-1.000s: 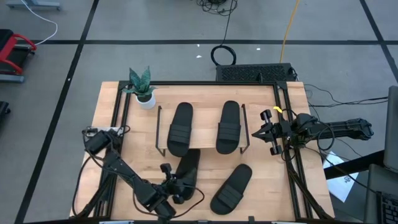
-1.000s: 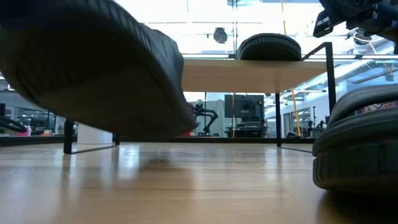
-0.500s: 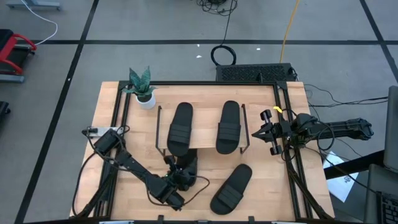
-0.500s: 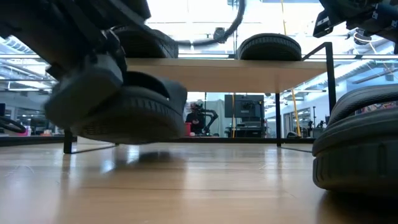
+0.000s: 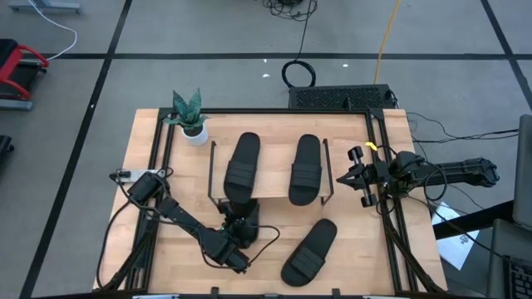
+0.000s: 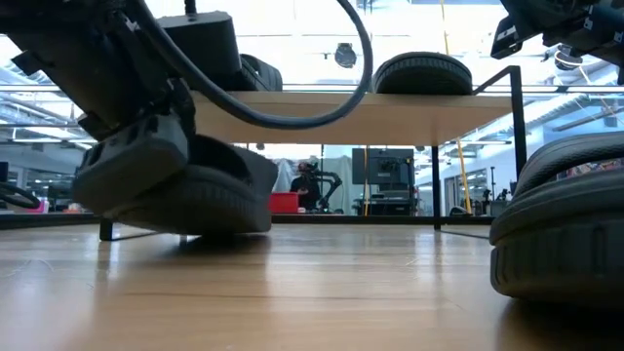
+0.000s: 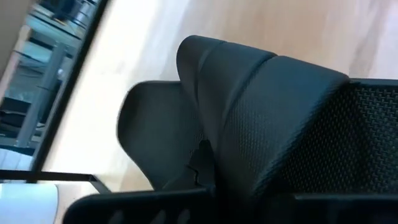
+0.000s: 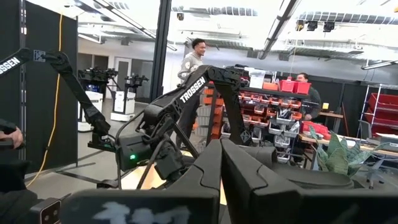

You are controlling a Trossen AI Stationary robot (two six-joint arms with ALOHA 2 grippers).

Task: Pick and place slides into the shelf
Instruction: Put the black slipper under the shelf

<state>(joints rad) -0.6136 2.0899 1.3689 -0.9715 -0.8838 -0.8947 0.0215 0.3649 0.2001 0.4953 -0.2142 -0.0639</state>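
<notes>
Four black slides are in view. Two lie on the shelf's wood top [image 5: 274,170] [image 6: 390,115]: one on the left [image 5: 241,166] [image 6: 249,70], one on the right [image 5: 306,169] [image 6: 424,73]. A third [image 5: 309,251] [image 6: 565,224] rests sole-down on the table, near and right of the shelf. My left gripper [image 5: 235,235] [image 6: 136,161] is shut on the fourth slide [image 5: 246,214] [image 6: 214,195], whose far part reaches under the shelf's near edge. My right gripper [image 5: 353,176] [image 8: 221,177] hangs shut and raised beside the shelf's right end, touching nothing. My left gripper holds the fourth slide by its left side at the strap, coming from the left and slanting down, across its length. Its own body hides the fingers. The strap [image 7: 261,106] fills the wrist view just ahead. The slide sits low and roughly level; whether its sole touches the table I cannot tell.
A small potted plant [image 5: 189,116] stands at the far left corner of the table. The shelf's thin black side frames [image 6: 105,226] stand on the tabletop. Bare wood lies between the held slide and the third slide. People stand in the room beyond [image 8: 194,59].
My left gripper has moved toward the far edge and down, toward the shelf, still shut on the slide. The slide was lifted and tilted near the near edge; now it sits low with its far part under the shelf's plank.
</notes>
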